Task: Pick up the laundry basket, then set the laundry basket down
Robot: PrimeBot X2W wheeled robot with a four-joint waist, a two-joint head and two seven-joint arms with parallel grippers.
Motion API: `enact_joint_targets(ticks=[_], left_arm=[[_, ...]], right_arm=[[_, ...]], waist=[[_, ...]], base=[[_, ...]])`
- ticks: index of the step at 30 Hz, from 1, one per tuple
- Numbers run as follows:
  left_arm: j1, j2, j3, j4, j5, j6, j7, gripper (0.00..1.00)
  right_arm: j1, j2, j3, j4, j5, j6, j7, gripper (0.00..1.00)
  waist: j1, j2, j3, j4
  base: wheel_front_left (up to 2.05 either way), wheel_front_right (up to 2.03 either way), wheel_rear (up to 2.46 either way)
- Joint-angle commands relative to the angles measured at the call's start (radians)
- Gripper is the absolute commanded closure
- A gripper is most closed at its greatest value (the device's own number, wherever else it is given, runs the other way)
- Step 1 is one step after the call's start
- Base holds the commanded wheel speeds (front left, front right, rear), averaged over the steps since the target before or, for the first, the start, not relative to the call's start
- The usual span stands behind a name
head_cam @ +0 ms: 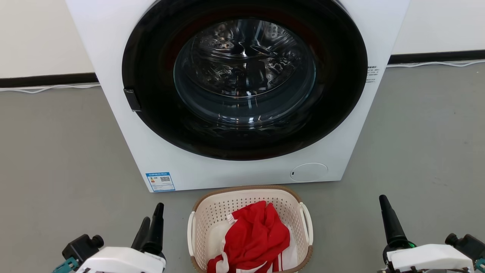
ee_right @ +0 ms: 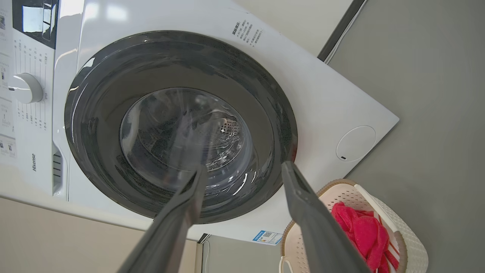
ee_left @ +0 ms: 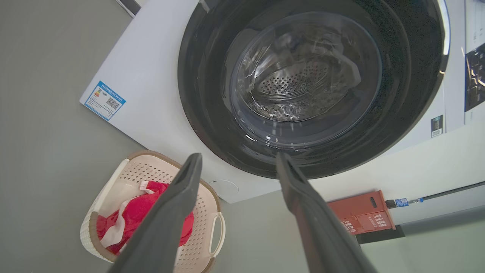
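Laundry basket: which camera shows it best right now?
Head view: the laundry basket is nearly whole and unobstructed, both handles visible. In the left wrist view a dark finger crosses it; the right wrist view cuts it off at the bottom edge.

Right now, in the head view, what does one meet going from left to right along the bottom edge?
left gripper → laundry basket → right gripper

Left gripper (ee_left: 238,157) and right gripper (ee_right: 242,167): jaws spread wide, nothing between them, fingers pointing forward.
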Motion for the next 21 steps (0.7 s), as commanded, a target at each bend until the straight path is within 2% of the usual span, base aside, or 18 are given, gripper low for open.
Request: enact_joint_targets(ticks=[1, 12, 21], left_arm=[[-0.017, 0.013, 0.003, -0.038, 0.040, 0.012, -0.011, 0.00], [-0.007, 0.049, -0.048, -0.056, 0.177, 0.075, -0.040, 0.00], [-0.004, 0.083, -0.101, -0.074, 0.303, 0.144, -0.069, 0.00]], right_arm=[[-0.020, -0.011, 0.014, -0.038, -0.034, 0.003, -0.014, 0.00], [-0.008, -0.012, 0.026, -0.063, -0.169, 0.004, -0.044, 0.00], [0.002, -0.013, 0.040, -0.084, -0.303, 0.005, -0.073, 0.00]], waist=[[-0.0001, 0.0000, -0.001, 0.000], [-0.0001, 0.0000, -0.008, -0.001], [-0.0001, 0.0000, -0.012, -0.001]], base=[[0.00, 0.00, 0.00], [0.00, 0.00, 0.00], [0.00, 0.00, 0.00]])
